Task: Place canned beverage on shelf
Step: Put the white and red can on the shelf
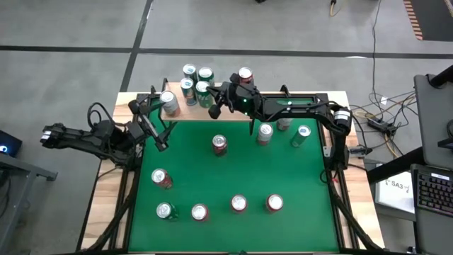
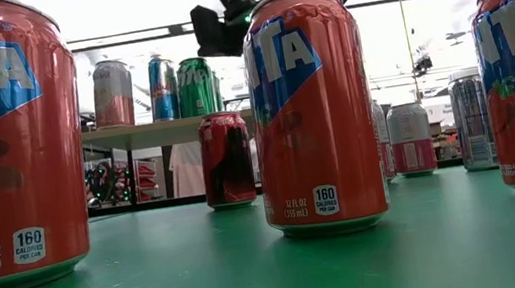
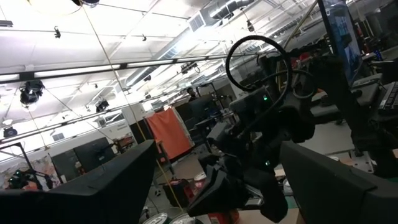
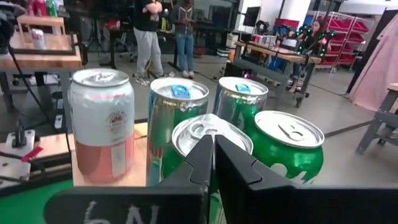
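Hovering with fingers closed on nothing, right gripper (image 1: 214, 111) at twelve o'clock beside five cans crowding small light-wood shelf (image 1: 174, 110); waiting wide open and empty at ten o'clock, left gripper (image 1: 160, 135)

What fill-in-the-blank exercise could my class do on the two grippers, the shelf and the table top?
1. The right gripper, facing the cans on the shelf, has its fingers ___.
2. The left gripper, holding nothing, has its fingers ___.
3. The shelf's board is made of light ___.
4. The red cans stand on a table top coloured ___.

Missing words: shut; open; wood; green.
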Controlling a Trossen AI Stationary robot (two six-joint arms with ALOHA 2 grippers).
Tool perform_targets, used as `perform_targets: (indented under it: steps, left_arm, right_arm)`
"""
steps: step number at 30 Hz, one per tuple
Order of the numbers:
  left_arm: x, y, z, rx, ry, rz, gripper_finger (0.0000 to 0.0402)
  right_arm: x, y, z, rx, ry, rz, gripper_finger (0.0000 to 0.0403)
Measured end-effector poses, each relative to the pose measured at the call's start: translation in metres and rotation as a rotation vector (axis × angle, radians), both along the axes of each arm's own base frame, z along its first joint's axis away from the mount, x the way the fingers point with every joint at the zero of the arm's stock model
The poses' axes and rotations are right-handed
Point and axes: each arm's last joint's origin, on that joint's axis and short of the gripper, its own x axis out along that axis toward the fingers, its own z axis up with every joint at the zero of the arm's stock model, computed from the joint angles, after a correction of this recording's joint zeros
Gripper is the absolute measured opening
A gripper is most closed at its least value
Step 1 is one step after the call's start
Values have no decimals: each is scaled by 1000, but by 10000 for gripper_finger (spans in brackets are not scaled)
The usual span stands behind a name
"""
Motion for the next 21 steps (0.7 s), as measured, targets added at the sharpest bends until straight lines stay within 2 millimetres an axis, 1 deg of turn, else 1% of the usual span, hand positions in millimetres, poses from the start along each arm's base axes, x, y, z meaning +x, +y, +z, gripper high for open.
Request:
perform_targets:
  steps: [8,14,18,21]
  left_arm:
    - [1,0,0,0,-1,0,326]
    - [1,0,0,0,1,0,326]
    - [1,0,0,0,2,0,326]
    - [1,0,0,0,2,0,326]
  right_arm:
    - [-2,3,2,28,18,2,9]
    - [-4,8,13,10,-23,11,9]
    - [1,7,21,-19,-44,15,9]
    - [9,4,16,-20,-35,17,9]
